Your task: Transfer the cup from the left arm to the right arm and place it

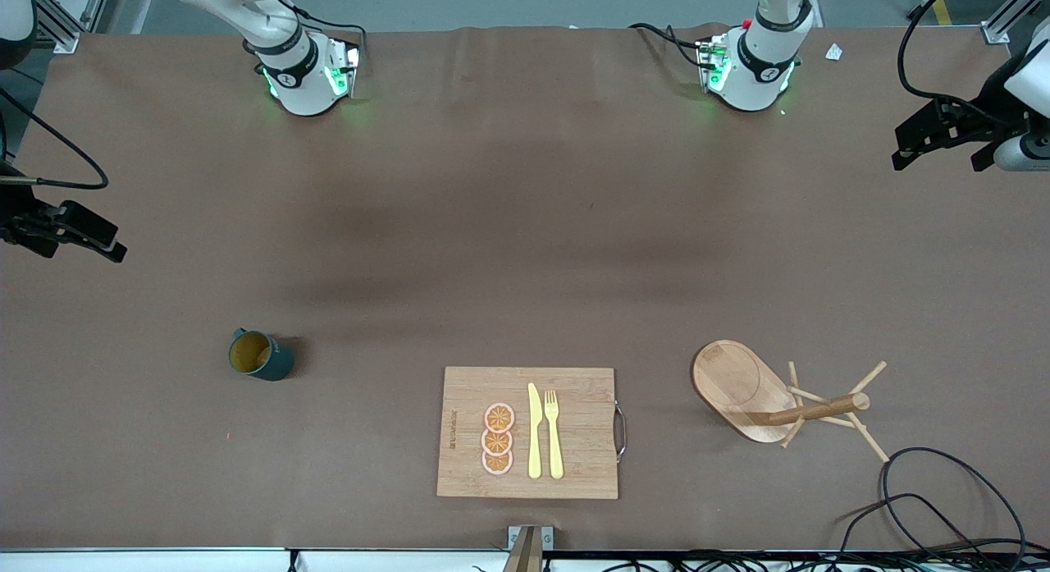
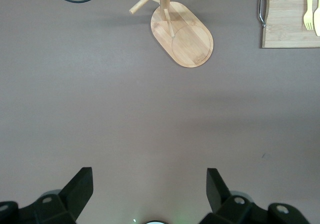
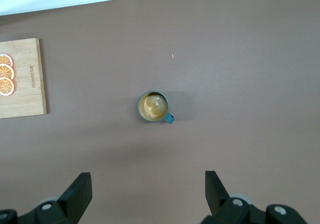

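Observation:
The cup (image 1: 261,355), a small dark teal mug with a golden-brown inside, stands upright on the brown table toward the right arm's end. It also shows from above in the right wrist view as the cup (image 3: 155,107). My right gripper (image 1: 98,240) hangs open and empty over the table's edge at that end; in its wrist view the right gripper (image 3: 148,180) is well apart from the cup. My left gripper (image 1: 939,160) hangs open over the left arm's end, and nothing lies between the jaws of the left gripper (image 2: 150,176).
A wooden board (image 1: 574,391) with orange slices, a yellow knife and a yellow fork lies near the front camera at mid-table. A wooden mug tree (image 1: 787,395) on an oval base stands toward the left arm's end. Black cables (image 1: 943,506) lie beside it.

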You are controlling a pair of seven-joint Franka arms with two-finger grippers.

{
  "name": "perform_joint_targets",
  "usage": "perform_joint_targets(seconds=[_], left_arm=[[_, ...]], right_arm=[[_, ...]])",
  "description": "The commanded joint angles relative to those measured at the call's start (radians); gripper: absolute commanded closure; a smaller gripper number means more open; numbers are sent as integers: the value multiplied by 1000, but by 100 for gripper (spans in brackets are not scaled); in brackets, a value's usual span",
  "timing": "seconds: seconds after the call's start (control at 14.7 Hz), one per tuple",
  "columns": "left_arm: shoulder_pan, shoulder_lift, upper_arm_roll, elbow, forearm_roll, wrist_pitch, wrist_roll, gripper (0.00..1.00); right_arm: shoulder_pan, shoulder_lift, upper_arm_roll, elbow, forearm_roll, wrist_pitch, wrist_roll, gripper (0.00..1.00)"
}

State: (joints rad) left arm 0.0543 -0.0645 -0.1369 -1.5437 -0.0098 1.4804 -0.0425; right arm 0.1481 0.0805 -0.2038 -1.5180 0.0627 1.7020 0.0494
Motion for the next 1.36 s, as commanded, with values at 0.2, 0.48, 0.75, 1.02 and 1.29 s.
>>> perform_joint_targets(seconds=[0.2,0.48,0.75,1.02,1.29], left_arm=[[1,14,-1,27,30,-38,13,0],[2,12,-3,22,59,-45,59,0],[2,6,-3,5,60,-41,62,0],[1,6,-3,10,56,-46,78,0],[-2,5,-12,19,45,-46,60,0]], right_arm=[[-4,-31,9,-25,-4,-4,18,0],[-4,-31,9,-25,-6,-2,18,0],[-5,-31,9,-25,-4,-4,18,0],[-47,-31,35,-25,-4,-4,17,0],[-151,-33,142,-25,-4,-5,13,0]])
